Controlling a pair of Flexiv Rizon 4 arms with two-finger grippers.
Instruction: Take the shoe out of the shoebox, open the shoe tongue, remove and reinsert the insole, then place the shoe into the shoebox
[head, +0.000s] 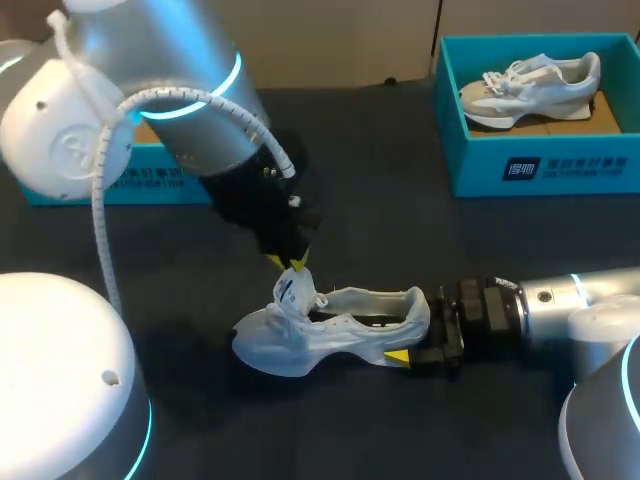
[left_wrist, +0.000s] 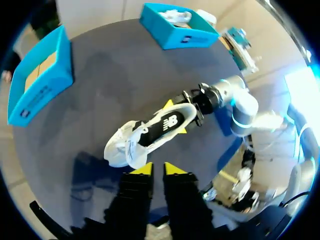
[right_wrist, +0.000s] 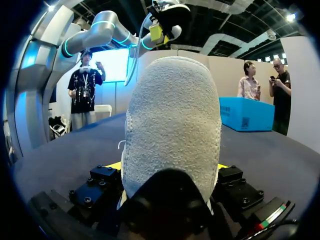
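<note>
A white shoe (head: 340, 325) lies on its sole on the dark table, toe to the left. My right gripper (head: 418, 328) is shut on its heel from both sides, and that heel (right_wrist: 172, 125) fills the right wrist view. My left gripper (head: 286, 263) hangs over the shoe's front with its yellow tips nearly together, pinching the top of the raised tongue (head: 292, 288). In the left wrist view the shoe (left_wrist: 160, 127) lies just ahead of the left gripper (left_wrist: 158, 169), with the right gripper (left_wrist: 176, 118) at its heel.
A teal shoebox (head: 540, 165) at the back right holds a second white shoe (head: 530, 88). Another teal box (head: 150, 180) sits at the back left, partly hidden behind my left arm. Bare table lies between the boxes and in front of the shoe.
</note>
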